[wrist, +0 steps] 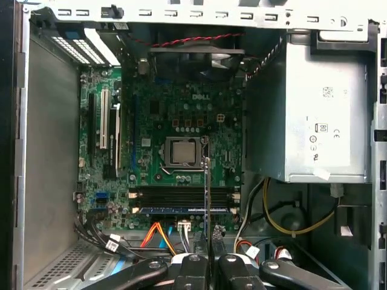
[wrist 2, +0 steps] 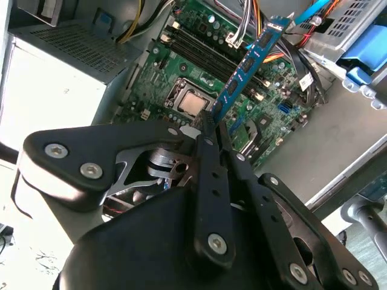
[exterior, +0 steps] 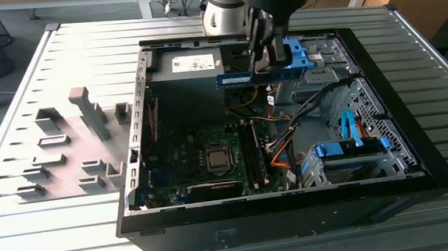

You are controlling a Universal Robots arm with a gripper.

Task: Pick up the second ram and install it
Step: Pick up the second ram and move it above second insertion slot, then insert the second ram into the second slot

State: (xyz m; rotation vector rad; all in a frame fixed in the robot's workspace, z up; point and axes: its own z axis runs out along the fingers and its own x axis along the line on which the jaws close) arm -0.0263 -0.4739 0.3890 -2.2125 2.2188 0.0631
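Ram [exterior: 246,78]: I'm seeing it hanging level in the air above the open case [exterior: 413,166], over the motherboard [exterior: 202,156].
End effector [exterior: 266,69]: I'm holding it clamped on the ram's middle; in the second wrist view the stick [wrist 2: 245,69] is jutting out past the fingers [wrist 2: 208,145].
Desk [exterior: 87,52]: it's carrying the case and grey holders [exterior: 85,145].

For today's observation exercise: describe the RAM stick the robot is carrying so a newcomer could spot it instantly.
Find the open computer case on the slatted metal table. Above its far end hangs the gripper, shut on the RAM stick: a thin blue board held in the air. Unlike the black slot strips on the motherboard below, it is blue and lifted.
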